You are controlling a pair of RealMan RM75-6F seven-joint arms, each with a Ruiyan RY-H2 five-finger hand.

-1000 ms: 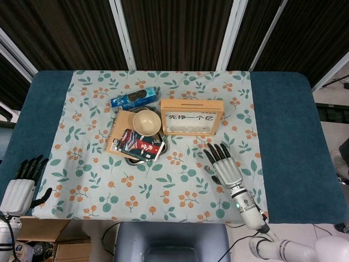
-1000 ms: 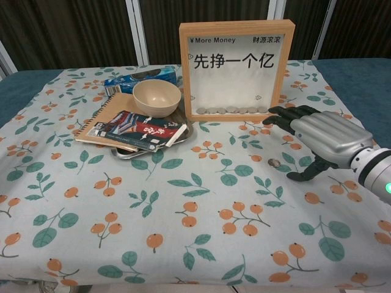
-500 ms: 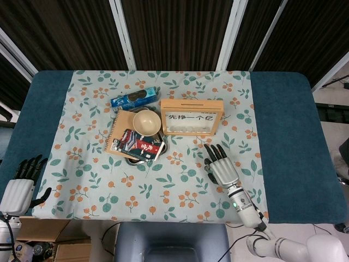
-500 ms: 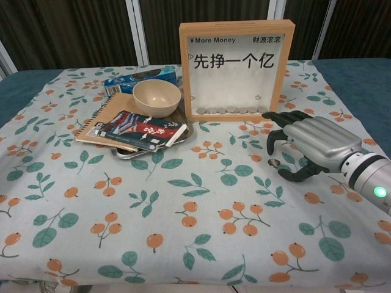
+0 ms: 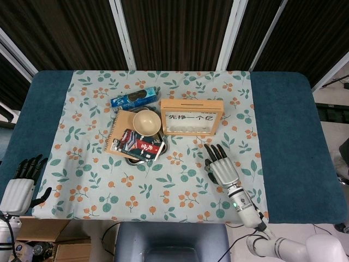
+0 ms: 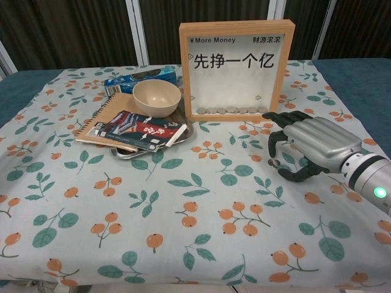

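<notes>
The right hand [image 6: 308, 146] hovers palm-down, fingers spread and curling, holding nothing, over a small round silver coin [image 6: 274, 162] lying at six o'clock of the wooden-framed coin bank [image 6: 237, 68]. It seems just short of contact. A flat coin could skid away under the fingertips.

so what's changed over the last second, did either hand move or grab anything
The right hand moved down and slightly left, its fingers curling down around the coin on the cloth; most of that came early, and it does not plainly hold the coin. The left hand, frame, bowl and booklets stayed put.
</notes>
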